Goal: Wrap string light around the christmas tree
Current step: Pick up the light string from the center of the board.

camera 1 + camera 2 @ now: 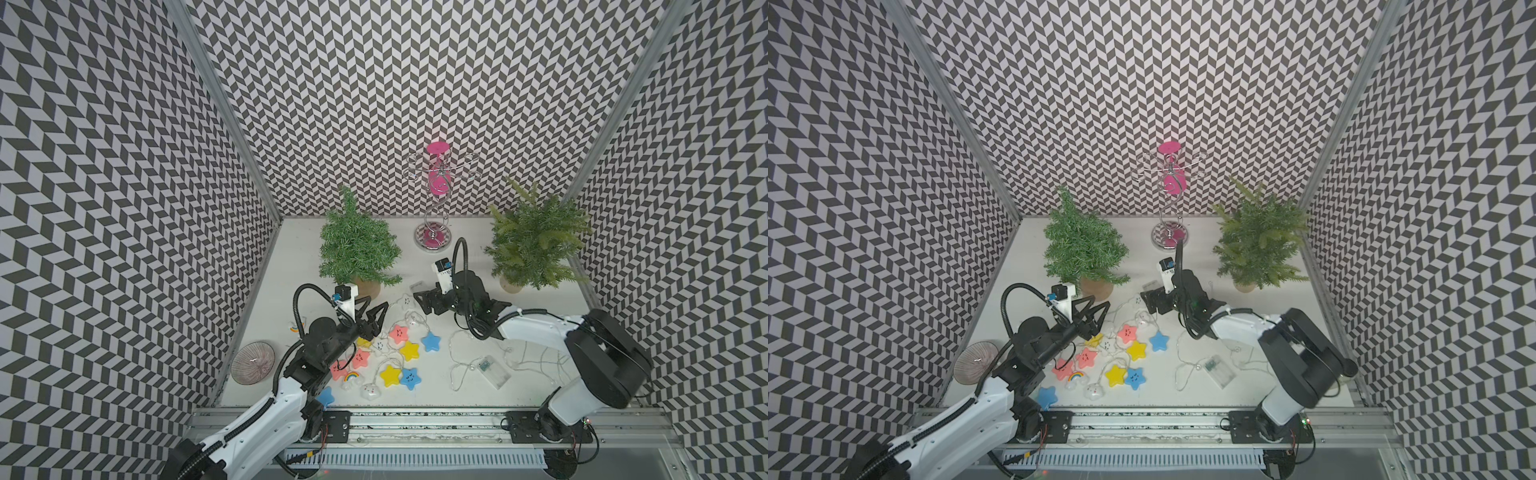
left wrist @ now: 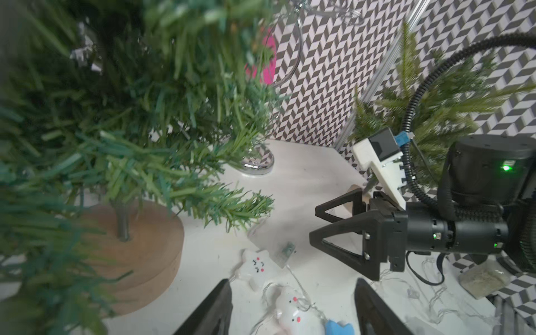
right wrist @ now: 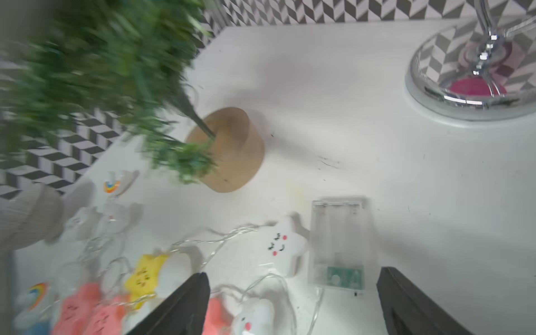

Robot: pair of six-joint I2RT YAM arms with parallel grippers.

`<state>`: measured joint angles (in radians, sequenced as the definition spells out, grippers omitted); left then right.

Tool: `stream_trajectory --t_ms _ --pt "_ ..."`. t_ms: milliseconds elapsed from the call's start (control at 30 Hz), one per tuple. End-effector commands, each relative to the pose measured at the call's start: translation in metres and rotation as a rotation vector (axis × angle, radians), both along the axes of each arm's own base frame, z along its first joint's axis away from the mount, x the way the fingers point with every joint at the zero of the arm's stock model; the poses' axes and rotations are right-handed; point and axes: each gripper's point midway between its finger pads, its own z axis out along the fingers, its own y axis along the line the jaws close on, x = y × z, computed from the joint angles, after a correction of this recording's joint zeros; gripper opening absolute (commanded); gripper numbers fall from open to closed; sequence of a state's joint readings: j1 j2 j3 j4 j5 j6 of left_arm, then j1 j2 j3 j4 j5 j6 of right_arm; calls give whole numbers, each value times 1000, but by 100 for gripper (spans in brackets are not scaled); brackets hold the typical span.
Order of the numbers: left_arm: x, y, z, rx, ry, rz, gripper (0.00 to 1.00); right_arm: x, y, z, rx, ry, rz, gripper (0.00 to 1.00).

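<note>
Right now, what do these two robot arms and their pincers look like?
The left arm and right arm have white shells and black joints. The left gripper and right gripper have black triangular open-frame fingers, a white camera bracket and a looping ribbed black cable.

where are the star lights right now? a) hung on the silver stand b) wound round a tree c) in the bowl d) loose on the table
d, the lights lie spread loose on the table.
</note>
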<state>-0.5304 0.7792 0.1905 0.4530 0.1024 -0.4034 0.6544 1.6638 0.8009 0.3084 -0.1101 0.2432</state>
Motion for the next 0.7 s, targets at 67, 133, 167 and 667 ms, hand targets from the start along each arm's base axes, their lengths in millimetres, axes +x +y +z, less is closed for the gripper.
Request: stream_trajectory --t_ms 67,133,167,667 --pt "7 -2 -41 122 84 111 61 26 2 -33 -35 33 7 89" --pt "12 -2 -57 183 127 146 62 33 3 -43 -50 38 -5 89" --pt "16 0 -65 212 148 170 62 38 3 -48 -70 37 -18 88" --pt "36 12 -124 365 293 309 77 86 -30 -67 -96 68 -167 63"
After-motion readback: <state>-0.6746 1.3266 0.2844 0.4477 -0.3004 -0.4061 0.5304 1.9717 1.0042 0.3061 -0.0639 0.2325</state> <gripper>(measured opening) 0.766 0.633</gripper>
